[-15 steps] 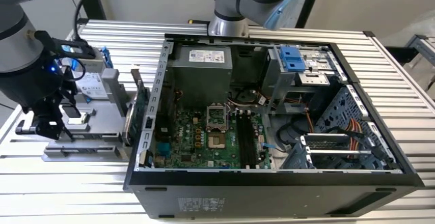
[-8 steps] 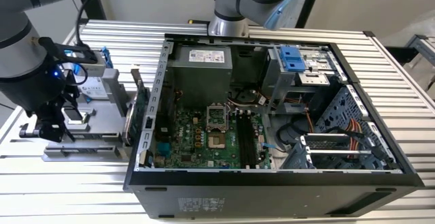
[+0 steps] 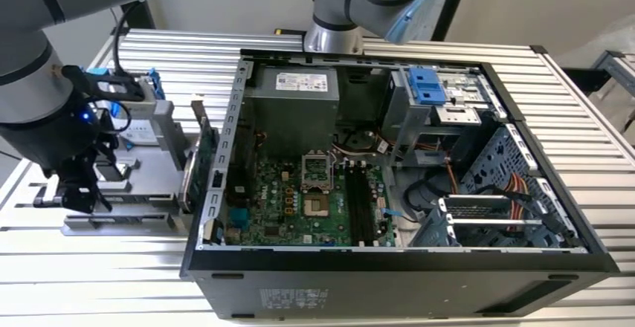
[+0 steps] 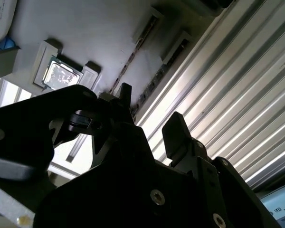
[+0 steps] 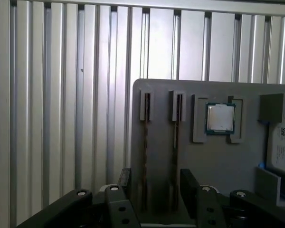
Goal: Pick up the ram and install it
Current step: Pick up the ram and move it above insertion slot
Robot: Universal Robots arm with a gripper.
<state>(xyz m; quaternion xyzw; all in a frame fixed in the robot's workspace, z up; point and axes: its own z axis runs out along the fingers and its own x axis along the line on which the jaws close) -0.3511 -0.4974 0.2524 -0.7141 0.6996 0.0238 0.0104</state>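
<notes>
At the exterior view's left, the tool (image 3: 79, 199) hangs above a grey holder (image 3: 119, 219) that sits on the ribbed desk (image 3: 89, 267) just beside the open computer case (image 3: 397, 264). Its fingers (image 5: 125, 176) stand apart with nothing between them, and it touches nothing. In the first wrist view the ram (image 5: 145, 156) stands on edge in a narrow slot of the holder, with a second stick (image 5: 175, 152) in the neighbouring slot and a processor chip (image 5: 221, 118) further along. The ram is not yet gripped and is well apart from the black motherboard slots (image 3: 359, 212) inside the case. The step in hand looks like the approach for the pick. Seen from the wrist, both sticks fall within the span of the open fingers, so the main risk is straddling the pair or catching the wrong one. A good grasp would probably centre the tool on one stick, with the fingers square to its flat faces. It would then descend straight along the slot line, close near the middle of the stick's length, and lift without twisting so the board does not bind in the slot.
</notes>
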